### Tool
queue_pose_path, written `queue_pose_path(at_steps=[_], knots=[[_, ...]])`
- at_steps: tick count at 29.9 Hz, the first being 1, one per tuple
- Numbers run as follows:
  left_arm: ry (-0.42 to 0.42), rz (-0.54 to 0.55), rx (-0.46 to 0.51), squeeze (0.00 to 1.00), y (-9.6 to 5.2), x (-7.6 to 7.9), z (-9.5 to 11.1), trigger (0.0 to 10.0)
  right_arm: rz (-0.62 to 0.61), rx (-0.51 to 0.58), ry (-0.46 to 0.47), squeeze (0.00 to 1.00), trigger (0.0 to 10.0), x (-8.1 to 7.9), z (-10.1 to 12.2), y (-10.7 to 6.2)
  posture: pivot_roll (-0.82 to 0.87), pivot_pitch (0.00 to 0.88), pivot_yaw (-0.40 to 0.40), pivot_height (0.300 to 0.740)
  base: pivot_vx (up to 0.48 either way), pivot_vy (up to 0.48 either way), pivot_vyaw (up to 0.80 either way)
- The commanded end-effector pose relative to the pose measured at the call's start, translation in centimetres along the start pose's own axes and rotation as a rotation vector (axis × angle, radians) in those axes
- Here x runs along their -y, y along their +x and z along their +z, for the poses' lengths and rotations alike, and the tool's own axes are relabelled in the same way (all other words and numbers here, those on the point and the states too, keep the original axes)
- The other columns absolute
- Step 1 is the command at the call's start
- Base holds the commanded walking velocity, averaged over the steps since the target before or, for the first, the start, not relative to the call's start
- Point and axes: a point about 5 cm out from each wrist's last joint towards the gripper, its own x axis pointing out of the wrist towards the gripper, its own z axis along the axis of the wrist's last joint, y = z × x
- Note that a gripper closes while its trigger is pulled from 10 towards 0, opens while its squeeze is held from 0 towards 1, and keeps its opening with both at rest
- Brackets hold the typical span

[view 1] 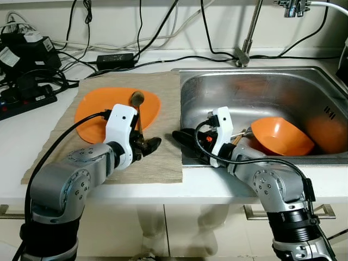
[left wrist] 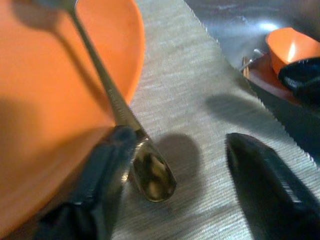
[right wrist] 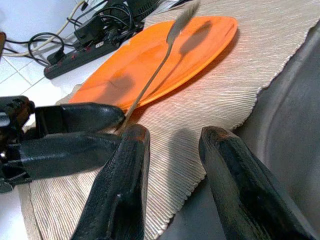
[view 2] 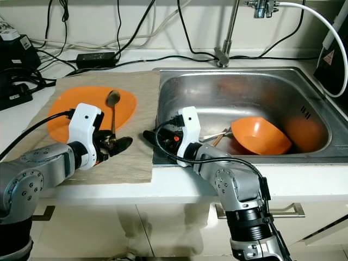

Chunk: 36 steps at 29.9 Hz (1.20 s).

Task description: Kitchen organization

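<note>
You are looking down at a white countertop (view 1: 22, 136) with a stainless steel sink (view 1: 261, 92) set into it on the right and a beige woven mat (view 1: 163, 130) lying beside the sink's left rim. An orange plate (view 1: 95, 111) sits on the mat. A metal spoon (view 1: 137, 111) lies with its bowl end over the plate and its handle reaching off the plate's near edge onto the mat.

Your left gripper (view 1: 149, 145) is low over the mat at the plate's near edge, its fingers spread apart; one finger (left wrist: 107, 170) lies right against the spoon handle's tip, the other is well off to the side. Your right gripper (view 1: 185, 138) hangs over the sink's left rim, where mat meets steel, its two fingers (right wrist: 125, 185) apart with nothing between them.

Inside the sink an orange bowl (view 1: 280, 136) rests tilted against the near wall, with a few utensils (view 1: 239, 136) beside it. A chrome tap (view 1: 250, 32) rises behind the sink. Along the back wall on the left lie black cables (view 1: 136, 38), a power adapter (view 1: 115, 60) and a power strip (view 1: 24, 98)
</note>
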Motion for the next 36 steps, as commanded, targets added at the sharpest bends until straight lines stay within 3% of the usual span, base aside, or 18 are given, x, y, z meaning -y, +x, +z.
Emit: queue_pose_path(at_steps=[1,22,36], knots=[[0.003,-0.003,-0.027,0.0,0.1,0.0,-0.5,0.0,0.001,0.01,-0.022,0.0,10.0,-0.2,0.4,0.0,0.0,0.0,0.057,0.74,0.0,0.0,0.0],[0.036,-0.018,0.025,0.0,0.1,0.0,-0.1,0.0,-0.007,0.011,-0.021,0.0,10.0,-0.1,0.4,-0.1,-0.01,0.0,0.061,0.74,0.0,0.0,0.0],[0.054,-0.006,0.173,0.0,-0.1,-0.4,2.1,0.0,-0.015,0.014,-0.022,0.0,10.0,0.0,0.4,-0.1,-0.01,0.0,0.062,0.74,0.0,0.0,0.0]])
